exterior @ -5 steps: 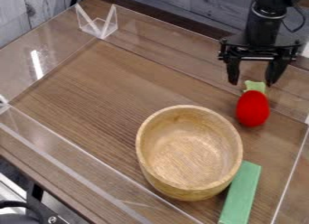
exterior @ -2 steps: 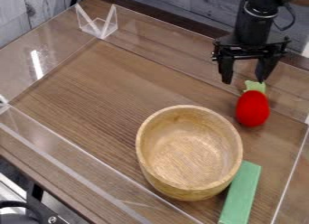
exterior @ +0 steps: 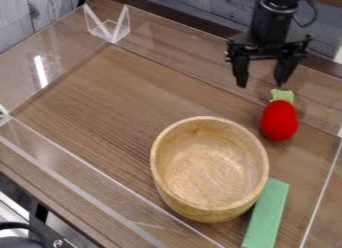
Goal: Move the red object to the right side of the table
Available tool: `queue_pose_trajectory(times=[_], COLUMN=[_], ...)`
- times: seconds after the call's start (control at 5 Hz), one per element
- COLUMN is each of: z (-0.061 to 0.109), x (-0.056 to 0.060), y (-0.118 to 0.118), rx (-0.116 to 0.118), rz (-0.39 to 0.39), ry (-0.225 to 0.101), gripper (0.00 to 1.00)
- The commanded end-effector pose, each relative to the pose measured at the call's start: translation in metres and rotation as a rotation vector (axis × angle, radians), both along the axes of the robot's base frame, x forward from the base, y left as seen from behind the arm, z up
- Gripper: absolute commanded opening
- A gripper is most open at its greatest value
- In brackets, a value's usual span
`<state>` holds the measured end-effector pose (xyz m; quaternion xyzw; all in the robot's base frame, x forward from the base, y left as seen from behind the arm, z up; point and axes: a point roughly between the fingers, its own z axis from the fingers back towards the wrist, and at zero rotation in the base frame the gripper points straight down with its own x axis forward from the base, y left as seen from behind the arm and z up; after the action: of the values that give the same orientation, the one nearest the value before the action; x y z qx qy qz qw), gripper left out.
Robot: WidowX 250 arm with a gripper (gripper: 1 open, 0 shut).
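Note:
The red object (exterior: 278, 119), a small strawberry-shaped toy with a green leafy tip, rests on the wood-grain table (exterior: 120, 102) near its right edge. My gripper (exterior: 263, 76) hangs above and up-left of it, apart from it. Its black fingers (exterior: 241, 74) stand spread and open with nothing between them.
A round light wooden bowl (exterior: 210, 166) sits in the front middle. A flat green block (exterior: 267, 216) lies at the bowl's right front. Low clear acrylic walls (exterior: 47, 62) edge the table, with a clear bracket (exterior: 107, 25) at the back left.
My gripper has moved up and to the left, away from the red object, staying open. The red object has not moved.

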<state>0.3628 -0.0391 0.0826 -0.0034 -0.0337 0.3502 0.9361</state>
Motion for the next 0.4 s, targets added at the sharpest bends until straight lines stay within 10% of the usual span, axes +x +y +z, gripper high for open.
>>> queue_pose_trajectory(times=[0.0, 0.2], z=[0.0298, 0.0241], x=[0.0008, 0.0011], y=[0.0123, 0.0183], rx=[-0.011, -0.012], rz=[-0.029, -0.102], ry=[-0.087, -0.092], gripper=[1.0, 1.0])
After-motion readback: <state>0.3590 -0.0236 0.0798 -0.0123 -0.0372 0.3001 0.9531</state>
